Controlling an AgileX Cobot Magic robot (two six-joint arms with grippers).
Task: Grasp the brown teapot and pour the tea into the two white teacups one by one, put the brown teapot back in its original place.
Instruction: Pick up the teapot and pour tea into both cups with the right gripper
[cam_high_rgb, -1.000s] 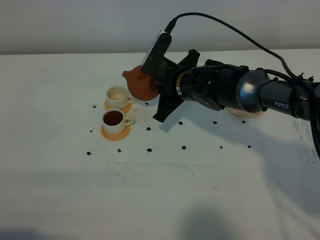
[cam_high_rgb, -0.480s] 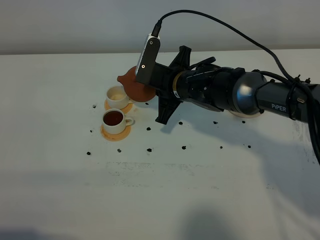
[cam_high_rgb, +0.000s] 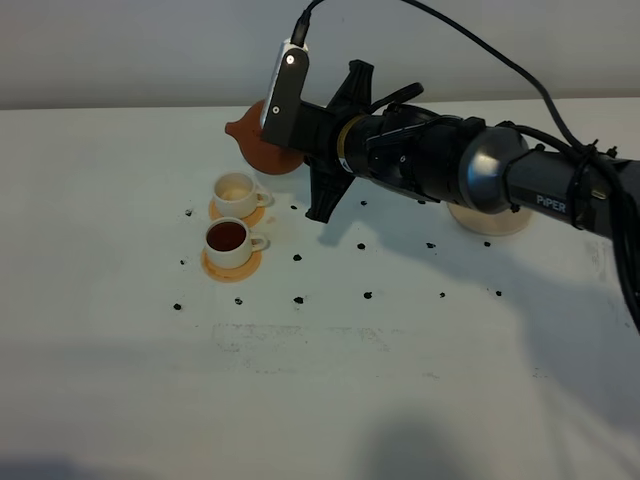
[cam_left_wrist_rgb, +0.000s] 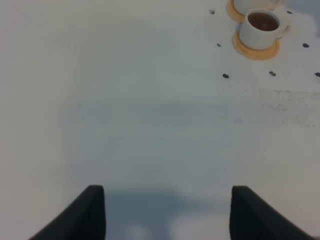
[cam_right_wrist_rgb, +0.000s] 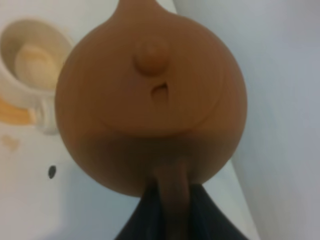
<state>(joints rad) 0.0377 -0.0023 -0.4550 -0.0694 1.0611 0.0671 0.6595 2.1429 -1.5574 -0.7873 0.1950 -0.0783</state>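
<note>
The right pincer (cam_right_wrist_rgb: 170, 207) is clamping the brown teapot (cam_high_rgb: 257, 150) by its handle, a white teacup (cam_high_rgb: 234, 191) sitting below, ahead of it; the left pincer (cam_left_wrist_rgb: 167, 194) is gaping, empty.

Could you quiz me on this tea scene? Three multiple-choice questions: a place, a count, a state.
1. Where is the brown teapot? A) on a saucer B) in the air, held by the right tool C) lying on the table
2. How many white teacups are there? A) one B) two C) four
3. The nearer teacup is: A) empty B) tipped over C) full of dark tea
B: the tool pinches its handle in mid-air. B: each sits on an orange coaster. C: dark liquid fills it.
</note>
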